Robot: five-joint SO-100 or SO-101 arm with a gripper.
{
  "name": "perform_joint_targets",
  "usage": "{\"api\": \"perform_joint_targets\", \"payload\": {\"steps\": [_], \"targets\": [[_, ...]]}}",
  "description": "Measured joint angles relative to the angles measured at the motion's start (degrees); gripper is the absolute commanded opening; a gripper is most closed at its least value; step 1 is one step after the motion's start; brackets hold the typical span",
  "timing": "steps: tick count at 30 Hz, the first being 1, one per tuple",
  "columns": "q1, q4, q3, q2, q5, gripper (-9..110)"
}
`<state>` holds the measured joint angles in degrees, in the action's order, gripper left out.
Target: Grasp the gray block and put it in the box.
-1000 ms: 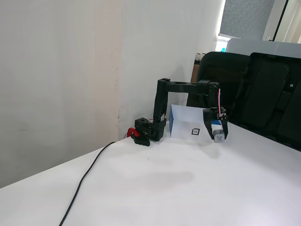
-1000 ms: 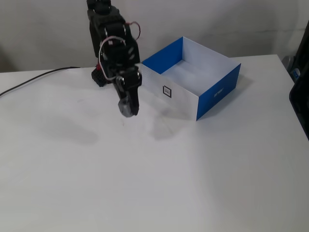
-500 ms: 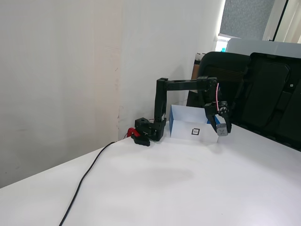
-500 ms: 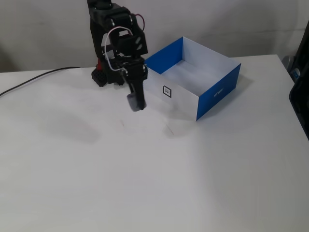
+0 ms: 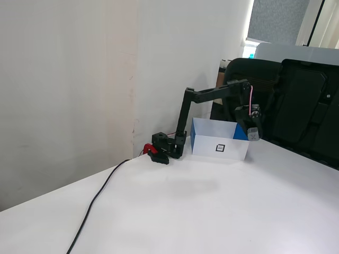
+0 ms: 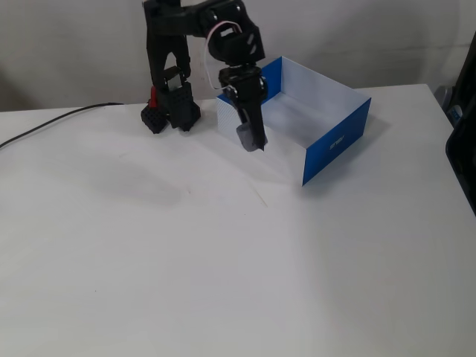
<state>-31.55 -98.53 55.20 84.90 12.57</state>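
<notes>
In both fixed views a black cable (image 5: 98,203) ran along the table (image 5: 212,211) from its left edge to the arm's base (image 5: 167,146) at the back edge, a red part (image 5: 150,150) on the base's left. The arm (image 5: 212,94) reached right from there. The gripper (image 5: 253,134) pointed down, jaws pinching the gray block (image 5: 253,134) at their tip, block off the table, in the air. One fixed view put the block over the box's right end, above the rim; another showed the gripper (image 6: 251,139) with the block (image 6: 248,137) in front of the box's front wall, covering the label there, so whether it was past the rim was unclear. The label (image 5: 220,148) showed only in the side view. Block looked small, gray, a dark mark on one face. The box (image 6: 335,141) was white outside in front, mostly white inside, blue on the right wall, near the table's back edge. Dark chairs (image 5: 302,106) stood beyond the table's right side.
</notes>
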Motion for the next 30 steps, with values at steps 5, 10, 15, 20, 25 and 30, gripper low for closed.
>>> {"api": "perform_joint_targets", "payload": {"steps": [5, 10, 15, 20, 25, 30], "targets": [[-2.7, -2.7, -1.6, -1.1, 3.2, 0], [-7.0, -4.8, -1.7, -1.1, 4.4, 0], [-10.7, -6.6, -2.7, -1.1, 4.7, 0], [-14.3, -6.9, -2.9, -1.1, 4.7, 0], [-20.2, -6.9, -1.7, -0.8, 4.7, 0], [-27.9, -7.0, 3.4, 3.2, 4.6, 0]]}}
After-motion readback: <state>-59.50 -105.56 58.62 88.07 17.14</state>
